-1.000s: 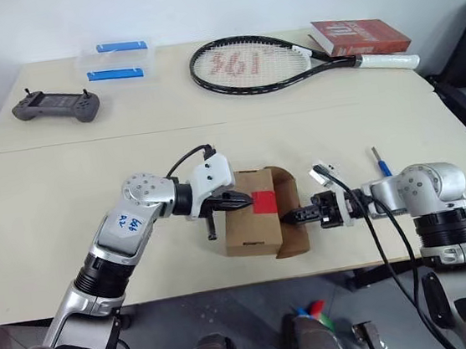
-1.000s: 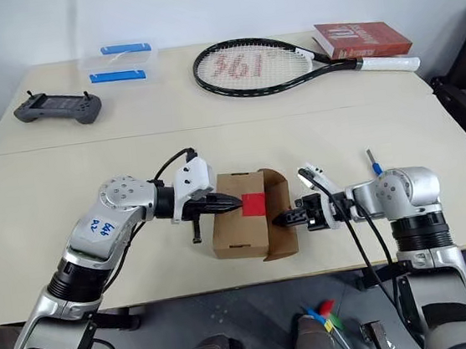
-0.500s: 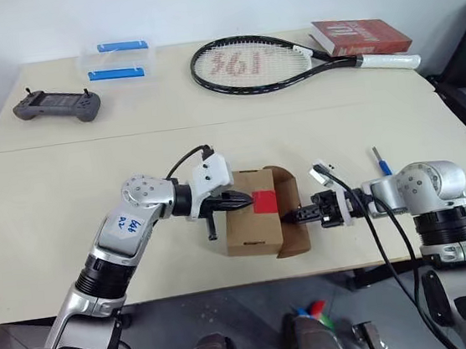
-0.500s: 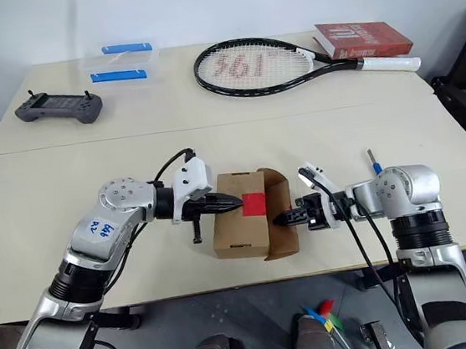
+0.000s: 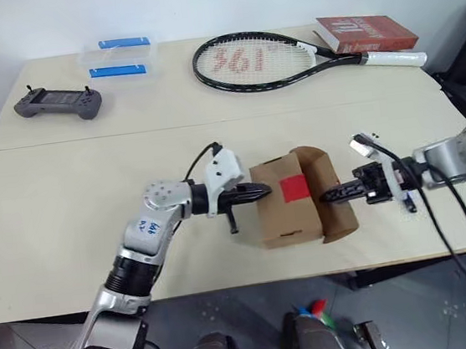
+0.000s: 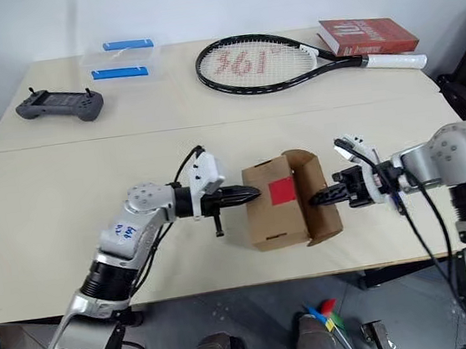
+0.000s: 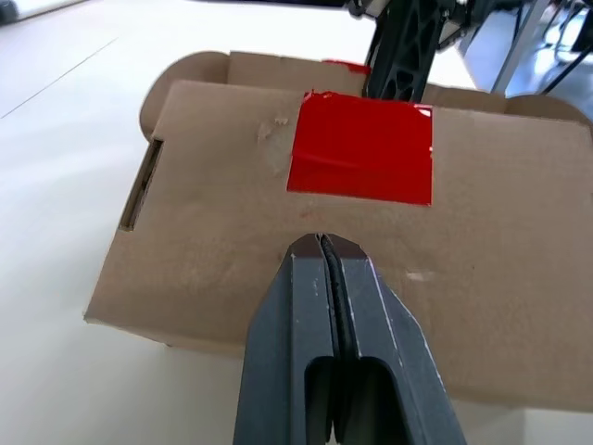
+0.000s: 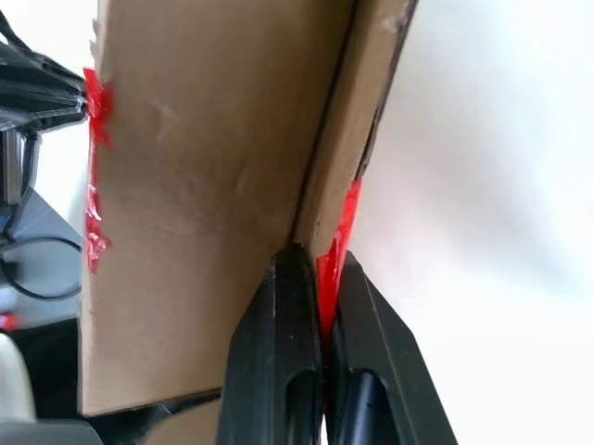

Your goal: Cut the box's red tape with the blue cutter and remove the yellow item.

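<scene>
Just below the middle of the head views sits the box [image 5: 288, 211], tilted, with one flap [image 5: 326, 192] swung out on its right side. Red tape [image 5: 293, 188] is stuck on its upper face as a square patch, and a torn strip of it runs along the flap's edge, so the seam looks already cut and the flap freed. The left gripper [image 5: 262, 190], at the box's left, has its fingers pressed together on nothing, tips against the cardboard just beside the patch, apparently bracing the carton. The right gripper [image 5: 330, 196], coming in from the right of the frame, is clenched on the flap's edge, taped rim caught between its fingers. I see no cutter in either gripper. No yellow item is visible; I judge it is probably inside the box. What seems left is to pull the flap wide, reach in and take that item out.
</scene>
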{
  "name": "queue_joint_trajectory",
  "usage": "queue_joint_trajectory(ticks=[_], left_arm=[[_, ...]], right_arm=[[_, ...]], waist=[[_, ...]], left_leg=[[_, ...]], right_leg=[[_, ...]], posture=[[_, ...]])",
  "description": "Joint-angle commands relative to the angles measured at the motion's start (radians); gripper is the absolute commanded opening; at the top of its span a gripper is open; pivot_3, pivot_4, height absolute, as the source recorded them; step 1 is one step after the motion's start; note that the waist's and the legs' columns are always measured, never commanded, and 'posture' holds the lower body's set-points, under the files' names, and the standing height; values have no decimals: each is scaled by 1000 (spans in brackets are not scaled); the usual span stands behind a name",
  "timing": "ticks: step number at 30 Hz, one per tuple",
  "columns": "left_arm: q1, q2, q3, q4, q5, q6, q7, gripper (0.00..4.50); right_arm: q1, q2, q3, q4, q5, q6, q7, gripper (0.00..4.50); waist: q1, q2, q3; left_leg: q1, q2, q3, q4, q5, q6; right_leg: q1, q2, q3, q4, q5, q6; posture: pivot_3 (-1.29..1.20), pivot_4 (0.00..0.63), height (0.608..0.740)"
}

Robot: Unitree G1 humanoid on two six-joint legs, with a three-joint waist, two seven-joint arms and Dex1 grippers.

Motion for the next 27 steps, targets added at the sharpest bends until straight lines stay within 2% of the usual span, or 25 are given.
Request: queue_joint_trajectory(ticks=[1,7,13,18,21,24,27], left_arm=[[-20,-62,-50,31,28,-43,17,0],[-21,-187,-104,66,35,-69,40,0],[-37,-282,-133,117,64,-87,81,0],[-8,-277,-149,137,104,-92,104,0],[21,-250,-151,118,112,-95,93,0],[38,-231,-146,108,118,-89,98,0],[40,-225,-136,105,120,-82,106,0]], right_arm=[[-82,-101,83,-31,19,3,47,44],[-245,-223,272,-13,-35,3,109,44],[-370,-285,426,-13,-114,3,193,44],[-462,-322,521,-82,-122,3,218,44],[-496,-353,550,-139,-63,3,216,44],[-486,-390,540,-212,-2,3,188,44],[-440,-422,506,-280,69,3,130,44]], waist=[[2,0,0],[12,1,0],[21,1,1],[21,2,1],[21,2,1],[22,2,1],[25,2,1]], left_leg=[[0,0,0,0,0,0],[0,0,-5,1,0,1],[-3,0,-6,2,-1,2],[-5,0,-6,2,-1,2],[-6,1,-6,2,-2,2],[-9,1,-6,3,-2,2],[-19,1,-7,7,-2,2]], right_leg=[[0,0,0,0,0,0],[-1,-1,2,-2,0,0],[-2,-2,2,-3,0,0],[-5,-2,2,-3,0,0],[-6,-2,2,-3,0,-1],[-9,-2,2,-2,0,-1],[-18,-3,1,0,0,-1]], posture=[[0,150,740],[0,150,740],[0,150,740],[0,150,740],[0,150,740],[0,150,740],[0,150,740]])
